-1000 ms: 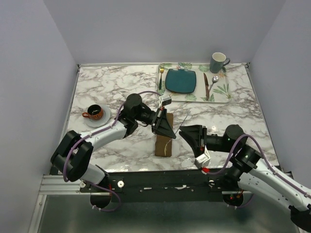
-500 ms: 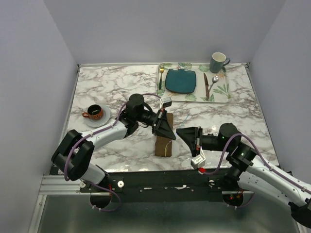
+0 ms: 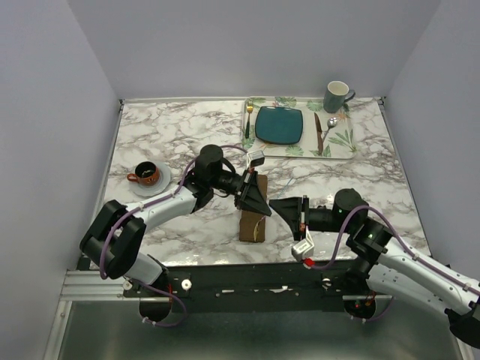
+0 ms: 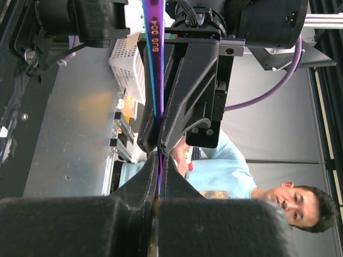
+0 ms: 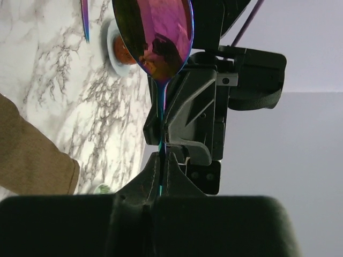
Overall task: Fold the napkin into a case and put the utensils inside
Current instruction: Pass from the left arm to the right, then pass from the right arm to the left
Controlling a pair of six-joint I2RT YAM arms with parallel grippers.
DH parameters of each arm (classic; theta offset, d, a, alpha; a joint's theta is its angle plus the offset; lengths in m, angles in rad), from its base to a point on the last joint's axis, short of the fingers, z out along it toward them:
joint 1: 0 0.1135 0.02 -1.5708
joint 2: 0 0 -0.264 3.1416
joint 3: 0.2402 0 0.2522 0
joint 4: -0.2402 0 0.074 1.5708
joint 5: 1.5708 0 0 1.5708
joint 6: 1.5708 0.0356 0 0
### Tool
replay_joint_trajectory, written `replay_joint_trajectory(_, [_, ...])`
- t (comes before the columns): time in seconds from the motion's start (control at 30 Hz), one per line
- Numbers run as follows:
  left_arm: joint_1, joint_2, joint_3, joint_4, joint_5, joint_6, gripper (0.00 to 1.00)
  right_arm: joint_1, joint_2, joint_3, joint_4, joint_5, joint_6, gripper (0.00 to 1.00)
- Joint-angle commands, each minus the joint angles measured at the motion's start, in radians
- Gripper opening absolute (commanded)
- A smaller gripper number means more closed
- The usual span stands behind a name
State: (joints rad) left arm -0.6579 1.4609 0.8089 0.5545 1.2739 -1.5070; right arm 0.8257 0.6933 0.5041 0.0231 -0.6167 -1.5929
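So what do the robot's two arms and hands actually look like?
The left arm and right arm both have white shells between round black joints, with a purple cable looping alongside each. The left hand and right hand are black wedges of two tapering fingers. A small white box sits at each wrist.

Your left arm (image 3: 161,201) and right arm (image 3: 420,266): white link shells, black rounded joint housings. One purple cable (image 4: 294,53) per arm, looped outside the links up to the wrist. Left gripper (image 4: 159,166) and right gripper (image 5: 162,160): matte black, wedge-shaped fingers, grainy pad faces. Gripper bodies are angular black blocks with small round screws (image 5: 222,80). White vented camera housing (image 3: 256,157) on each wrist; right one has a red tab.
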Motion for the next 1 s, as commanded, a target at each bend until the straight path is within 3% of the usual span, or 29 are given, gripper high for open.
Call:
replay_joint_trajectory(0.0, [0.058, -0.016, 0.006, 0.004, -0.059, 0.079, 0.12, 0.015, 0.012, 0.062, 0.011, -0.008, 0.121, 0.01])
replay_joint_trajectory(0.03, [0.081, -0.022, 0.019, -0.011, -0.071, 0.105, 0.30, 0.015, 0.017, 0.073, 0.011, 0.011, 0.186, 0.01])
replay_joint_trajectory(0.1, [0.176, -0.027, 0.041, -0.031, -0.091, 0.161, 0.48, 0.015, 0.025, 0.099, 0.008, 0.038, 0.252, 0.01])
replay_joint_trajectory(0.13, [0.223, -0.027, 0.077, -0.042, -0.102, 0.189, 0.62, 0.015, 0.037, 0.106, 0.005, 0.079, 0.336, 0.01])
replay_joint_trajectory(0.23, [0.427, -0.027, 0.198, -0.183, -0.192, 0.342, 0.77, 0.015, 0.073, 0.149, -0.005, 0.199, 0.562, 0.01])
replay_joint_trajectory(0.3, [0.528, -0.043, 0.251, -0.321, -0.266, 0.524, 0.77, 0.015, 0.119, 0.227, -0.053, 0.292, 0.701, 0.01])
replay_joint_trajectory(0.33, [0.596, -0.059, 0.300, -0.390, -0.380, 0.622, 0.76, 0.013, 0.150, 0.272, -0.080, 0.398, 0.840, 0.01])
replay_joint_trajectory(0.37, [0.619, -0.094, 0.315, -0.513, -0.428, 0.698, 0.75, 0.012, 0.226, 0.310, -0.131, 0.458, 0.914, 0.01])
replay_joint_trajectory(0.47, [0.635, -0.167, 0.300, -0.588, -0.533, 0.893, 0.70, 0.009, 0.387, 0.473, -0.295, 0.668, 1.175, 0.01])
replay_joint_trajectory(0.63, [0.580, -0.238, 0.201, -0.565, -0.532, 0.999, 0.69, -0.014, 0.528, 0.625, -0.488, 0.735, 1.512, 0.01])
replay_joint_trajectory(0.83, [0.451, -0.212, 0.210, -0.548, -0.521, 1.079, 0.69, -0.065, 0.606, 0.672, -0.561, 0.766, 1.735, 0.01])
replay_joint_trajectory(0.97, [0.377, -0.111, 0.256, -0.489, -0.522, 1.059, 0.66, -0.069, 0.626, 0.680, -0.572, 0.724, 1.815, 0.01])
